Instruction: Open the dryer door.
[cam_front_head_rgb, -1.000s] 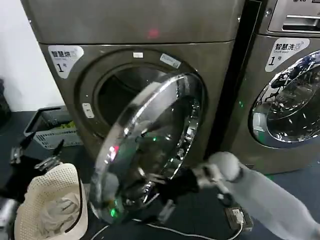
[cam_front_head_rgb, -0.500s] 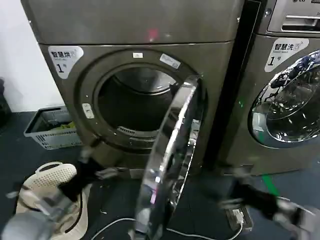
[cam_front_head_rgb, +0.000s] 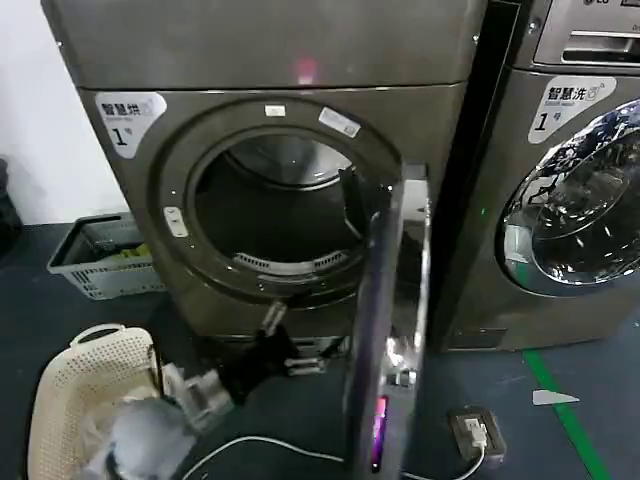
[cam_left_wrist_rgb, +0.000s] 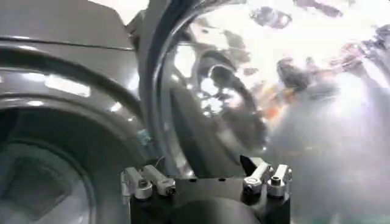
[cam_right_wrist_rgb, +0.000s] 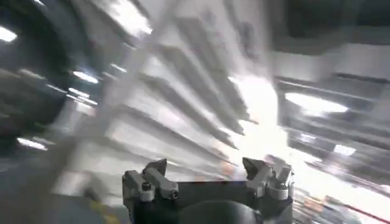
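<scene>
A: So where's the dryer door (cam_front_head_rgb: 385, 330)?
B: Swung out, edge-on to the head camera, drum open.
A: Grippers?
B: Left gripper (cam_front_head_rgb: 285, 345) low beside the door, jaws apart, empty. Right gripper (cam_right_wrist_rgb: 207, 176) jaws apart too.

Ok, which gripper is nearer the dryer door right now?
Left. The left gripper sits just beside the edge-on dryer door, below the drum opening; the right gripper is open, its place unclear.

The drum mouth (cam_front_head_rgb: 275, 215) stands unblocked. The dryer door (cam_front_head_rgb: 385, 330), edge-on at 5 o'clock, walls off its right side. At 7 o'clock a basket (cam_front_head_rgb: 75, 390) crowds the floor.
</scene>
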